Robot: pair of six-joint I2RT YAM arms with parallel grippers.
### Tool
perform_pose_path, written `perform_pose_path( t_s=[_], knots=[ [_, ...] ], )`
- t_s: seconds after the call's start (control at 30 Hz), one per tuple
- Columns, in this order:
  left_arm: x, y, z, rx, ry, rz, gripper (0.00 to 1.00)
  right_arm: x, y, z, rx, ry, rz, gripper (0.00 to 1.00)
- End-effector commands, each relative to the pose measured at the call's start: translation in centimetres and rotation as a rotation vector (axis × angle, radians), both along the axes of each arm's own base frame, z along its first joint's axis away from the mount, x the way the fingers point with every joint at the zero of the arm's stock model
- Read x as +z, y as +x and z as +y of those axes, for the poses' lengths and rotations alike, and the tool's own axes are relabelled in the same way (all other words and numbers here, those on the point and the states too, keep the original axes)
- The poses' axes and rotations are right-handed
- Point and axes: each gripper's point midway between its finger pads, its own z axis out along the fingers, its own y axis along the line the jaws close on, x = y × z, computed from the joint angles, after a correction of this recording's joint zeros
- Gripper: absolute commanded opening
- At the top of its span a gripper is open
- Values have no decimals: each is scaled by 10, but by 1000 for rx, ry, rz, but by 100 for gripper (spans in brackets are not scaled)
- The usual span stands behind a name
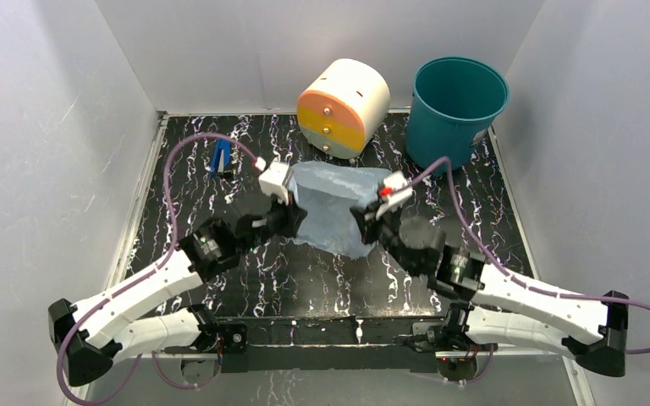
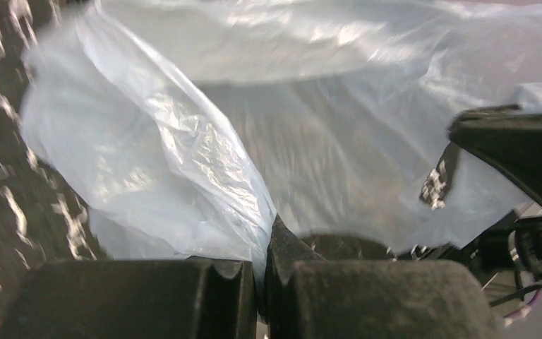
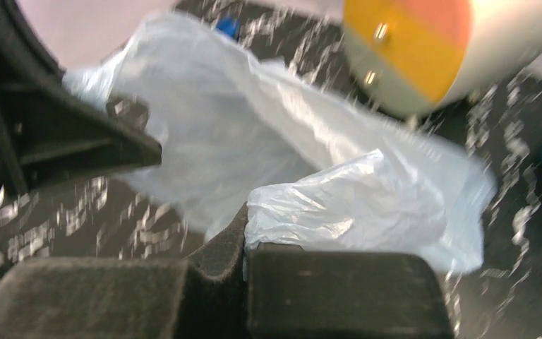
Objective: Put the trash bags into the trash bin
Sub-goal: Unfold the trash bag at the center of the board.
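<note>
White-shelled arms (image 1: 148, 292) with black joints (image 1: 212, 245) carry purple cables (image 1: 169, 190) to white wrist cameras (image 1: 274, 180); the left gripper (image 2: 257, 282) and right gripper (image 3: 243, 282) are black and foam-padded.

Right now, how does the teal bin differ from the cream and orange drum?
The teal bin stands upright, mouth open upward; the cream and orange drum lies tipped on its side. The bin is teal and tapered; the drum's flat face is banded orange, yellow and grey-green. Both sit at the far edge.
</note>
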Motion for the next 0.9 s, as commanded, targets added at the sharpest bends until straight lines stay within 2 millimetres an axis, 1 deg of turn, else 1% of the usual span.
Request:
perform_pose_path(
  t_s=[0.0, 0.03, 0.1, 0.13, 0.17, 0.2, 0.23, 0.27, 0.3, 0.33, 0.37, 0.4, 0.43, 0.47, 0.5, 0.53, 0.57, 0.6, 0.63, 0.67, 0.7, 0.73, 0.77, 0.8, 0.87],
  knots=[
    [96, 24, -1, -28, 69, -191, 0, 91, 39, -7, -99, -96, -102, 0],
    [121, 28, -4, -35, 66, -233, 0, 115, 46, -4, -94, -96, -117, 0],
    [175, 34, -3, -30, 46, -323, 0, 172, 52, 5, -60, -64, -165, 0],
    [216, 33, 0, -25, -1, -391, 0, 207, 47, 8, -21, -19, -199, 0],
    [237, 28, 1, -42, -35, -434, 0, 233, 35, 14, 56, 22, -225, 0],
    [272, 16, 5, -70, -108, -506, 0, 258, 21, 18, 130, 87, -268, 0],
    [291, 3, 7, -118, -162, -563, 0, 271, 7, 17, 195, 132, -320, 0],
    [305, -13, 13, -155, -221, -619, 0, 275, -5, 15, 246, 158, -379, 0],
    [303, -26, 17, -196, -259, -655, 0, 260, -11, 14, 278, 151, -413, 0],
    [292, -36, 18, -232, -285, -671, 0, 232, -9, 10, 266, 116, -416, 0],
    [271, -44, 19, -261, -296, -642, 0, 195, -2, 8, 229, 86, -384, 0],
    [235, -44, 17, -262, -279, -565, 0, 124, 8, 8, 189, -4, -277, 0],
    [194, -44, 13, -266, -252, -465, 0, 69, 12, 3, 143, -43, -150, 0],
    [140, -43, 7, -265, -211, -334, 0, 13, 14, -5, 70, -74, 0, 0],
    [86, -50, -1, -287, -190, -180, 0, -38, 13, -17, -17, -99, 151, 0],
    [38, -57, -8, -288, -181, -32, 0, -76, 7, -28, -93, -93, 292, 0],
    [0, -67, -15, -294, -200, 101, 0, -104, 0, -38, -169, -79, 405, 0],
    [-26, -74, -24, -293, -248, 181, 0, -124, -7, -47, -236, -52, 500, 0],
    [-52, -78, -26, -265, -273, 235, 0, -131, -11, -50, -265, -25, 540, 0],
    [-69, -77, -24, -231, -280, 251, 0, -130, -10, -50, -269, -3, 539, 0],
    [-76, -75, -22, -214, -271, 241, 0, -121, -6, -49, -268, 21, 511, 0],
    [-70, -67, -21, -192, -258, 201, 0, -106, 0, -47, -269, 48, 469, 0],
    [-65, -56, -15, -148, -205, 164, 0, -86, 8, -43, -260, 69, 414, 0],
    [-53, -45, -11, -120, -159, 113, 0, -64, 15, -39, -241, 76, 346, 0],
    [-18, -23, -6, -97, -41, 6, 0, -9, 35, -33, -228, 72, 198, 0]
  ],
)
